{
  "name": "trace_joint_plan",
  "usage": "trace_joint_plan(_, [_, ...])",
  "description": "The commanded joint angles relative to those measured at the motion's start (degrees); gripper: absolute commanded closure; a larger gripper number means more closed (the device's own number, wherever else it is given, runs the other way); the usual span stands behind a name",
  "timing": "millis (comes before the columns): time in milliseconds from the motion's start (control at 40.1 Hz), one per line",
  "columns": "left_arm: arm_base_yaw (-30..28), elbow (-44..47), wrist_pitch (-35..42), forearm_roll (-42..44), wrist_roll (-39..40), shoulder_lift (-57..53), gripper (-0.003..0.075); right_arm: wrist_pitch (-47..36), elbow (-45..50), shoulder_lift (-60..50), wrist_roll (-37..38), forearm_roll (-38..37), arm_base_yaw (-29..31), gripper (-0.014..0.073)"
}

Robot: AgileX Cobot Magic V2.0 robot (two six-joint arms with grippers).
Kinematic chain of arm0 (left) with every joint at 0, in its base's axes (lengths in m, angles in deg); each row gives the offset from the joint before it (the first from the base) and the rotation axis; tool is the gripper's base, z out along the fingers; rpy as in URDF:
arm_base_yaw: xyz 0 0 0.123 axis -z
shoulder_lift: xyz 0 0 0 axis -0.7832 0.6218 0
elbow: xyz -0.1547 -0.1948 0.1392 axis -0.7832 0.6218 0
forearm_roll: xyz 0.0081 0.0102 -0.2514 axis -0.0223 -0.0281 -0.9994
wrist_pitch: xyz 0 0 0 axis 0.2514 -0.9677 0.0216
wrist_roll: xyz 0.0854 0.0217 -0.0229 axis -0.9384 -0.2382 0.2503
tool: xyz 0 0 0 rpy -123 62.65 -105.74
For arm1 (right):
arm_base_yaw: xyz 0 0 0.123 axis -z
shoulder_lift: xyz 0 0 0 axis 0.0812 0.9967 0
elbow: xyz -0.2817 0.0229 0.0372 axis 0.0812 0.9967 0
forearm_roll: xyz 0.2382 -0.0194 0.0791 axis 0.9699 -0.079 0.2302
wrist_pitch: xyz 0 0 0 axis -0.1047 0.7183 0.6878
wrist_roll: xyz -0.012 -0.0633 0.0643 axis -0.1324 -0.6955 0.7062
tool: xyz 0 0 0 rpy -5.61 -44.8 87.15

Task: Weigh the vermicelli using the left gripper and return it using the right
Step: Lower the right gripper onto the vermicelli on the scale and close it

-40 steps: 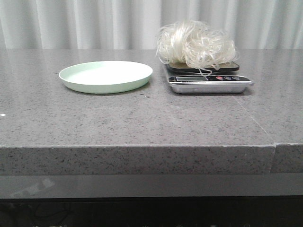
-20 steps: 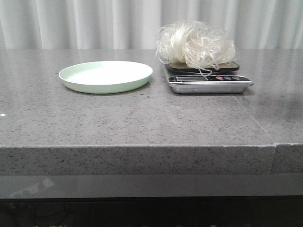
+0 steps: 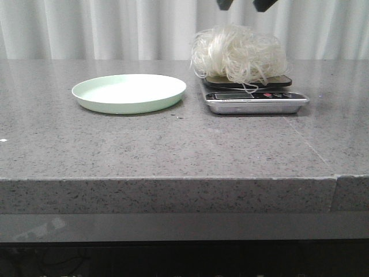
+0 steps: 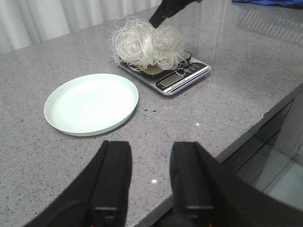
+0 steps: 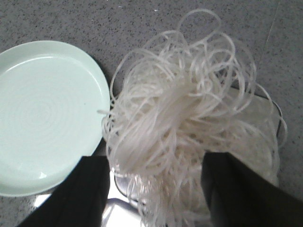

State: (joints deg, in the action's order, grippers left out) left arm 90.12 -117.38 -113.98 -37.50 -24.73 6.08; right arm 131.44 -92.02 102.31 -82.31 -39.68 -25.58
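Front view shows you the right gripper (image 3: pixel 243 4) at the very top of the picture, only two dark fingertips visible, spread apart and hanging above the vermicelli (image 3: pixel 239 53). The nest sits on the scale (image 3: pixel 255 101), spilling over the platform edges, and a strand droops toward the display. Between fingertips and noodles there is a clear strip of curtain, so they do not touch.

From the right wrist camera, your two fingers (image 5: pixel 85 194) stand wide apart with the vermicelli (image 5: pixel 189 123) between and beyond them, nothing clamped. The plate (image 5: pixel 42 113) lies just outside one finger, its rim close beside the loose loops; whether they touch you cannot tell.

The left gripper (image 4: pixel 149 175) is parted and holds nothing, well back from the scale (image 4: pixel 173 78). The plate (image 4: pixel 90 104) lies bare just ahead of its fingers, with open countertop (image 4: pixel 227 109) around it. The table's front edge runs close beside those fingers. Beyond the noodles, the right arm's dark tip shows over the nest (image 4: pixel 147 45).

Half a second ago the front view had no gripper in it; the right one has come in from above. Vermicelli, scale and plate (image 3: pixel 128 92) lie as before.
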Motion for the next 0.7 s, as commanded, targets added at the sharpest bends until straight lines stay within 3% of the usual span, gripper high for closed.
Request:
trace_joint_plan(0, [0.3,-1.56,3.94,-0.49,0.27,0.33,0.0408,-1.33,-6.14,1.22,-0.57,-0.42,0.08,0.006])
trace_joint_plan(349, [0.3,-1.56,3.94,-0.49,0.27,0.33,0.0408,1.72,-12.81,9.57,-0.57,-3.97,0.15,0.007])
trace_joint_plan(574, [0.3,-1.56,3.94,-0.49,0.27,0.33,0.0408,2.17,-12.81,9.72,-0.57,-3.98,0.15,0.0323])
trace_joint_plan(673, [0.49,-1.56,3.94,-0.49,0.27,0.33,0.0408,2.24,-12.81,9.72,-0.57,-3.98,0.15,0.039])
